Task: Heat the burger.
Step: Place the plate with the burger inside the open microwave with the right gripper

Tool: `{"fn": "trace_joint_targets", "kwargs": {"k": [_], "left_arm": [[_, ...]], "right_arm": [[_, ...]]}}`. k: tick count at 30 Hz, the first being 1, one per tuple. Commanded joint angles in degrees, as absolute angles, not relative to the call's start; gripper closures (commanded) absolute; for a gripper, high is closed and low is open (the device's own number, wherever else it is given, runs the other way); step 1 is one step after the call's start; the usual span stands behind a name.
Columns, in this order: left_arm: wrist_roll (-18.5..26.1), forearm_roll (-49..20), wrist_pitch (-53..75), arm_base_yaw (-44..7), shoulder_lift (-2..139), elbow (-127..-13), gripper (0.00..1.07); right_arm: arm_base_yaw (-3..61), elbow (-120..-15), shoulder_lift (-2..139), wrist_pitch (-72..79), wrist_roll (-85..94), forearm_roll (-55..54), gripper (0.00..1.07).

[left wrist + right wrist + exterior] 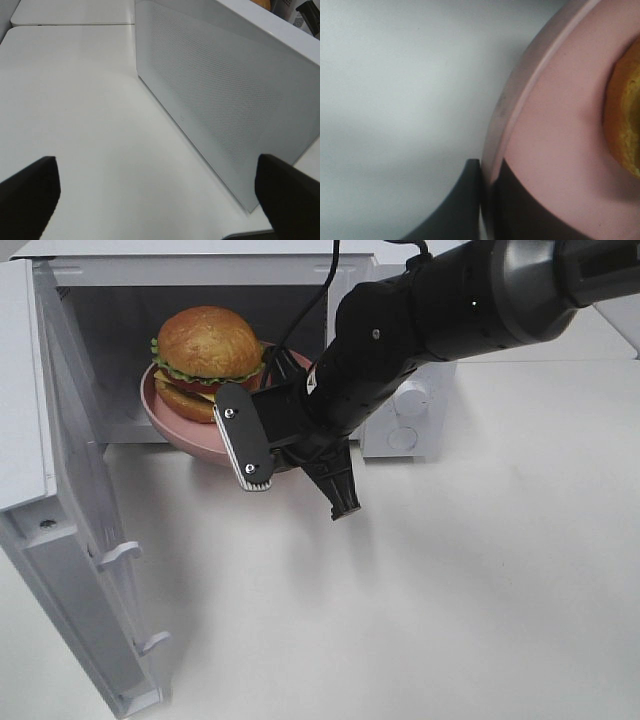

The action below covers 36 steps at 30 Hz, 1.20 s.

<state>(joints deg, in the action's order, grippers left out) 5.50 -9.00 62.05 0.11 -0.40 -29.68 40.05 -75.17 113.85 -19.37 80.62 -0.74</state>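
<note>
well, on the white table (480,600) the white microwave (200,268) stands at the far left, its door (60,530) swung wide toward the near left. the round pink plate (170,420) is at its mouth, far part inside the cavity and near edge jutting past the sill, with the burger (208,350) on it, bun up. my right pincer (487,200) is pinching the plate's near-right rim, while my left pincer (157,185) hangs spread wide and empty near the door's meshed face.

Test-lab setup: bare white table (480,580), microwave (110,360)
</note>
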Motion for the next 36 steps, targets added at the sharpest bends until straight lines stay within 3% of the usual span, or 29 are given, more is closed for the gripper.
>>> {"fn": "trace_joint_targets", "kwargs": {"k": [1, 36], "left_arm": [[5.4, -9.1, 61.2, -0.2, -1.3, -29.5, 0.09], [5.4, -9.1, 61.2, -0.2, -1.3, -29.5, 0.09]], "right_arm": [[40.2, -78.1, 114.4, -16.5, 79.5, -0.8, 1.07], [38.2, -103.0, 130.2, -26.6, 66.3, 5.7, 1.07]]}}
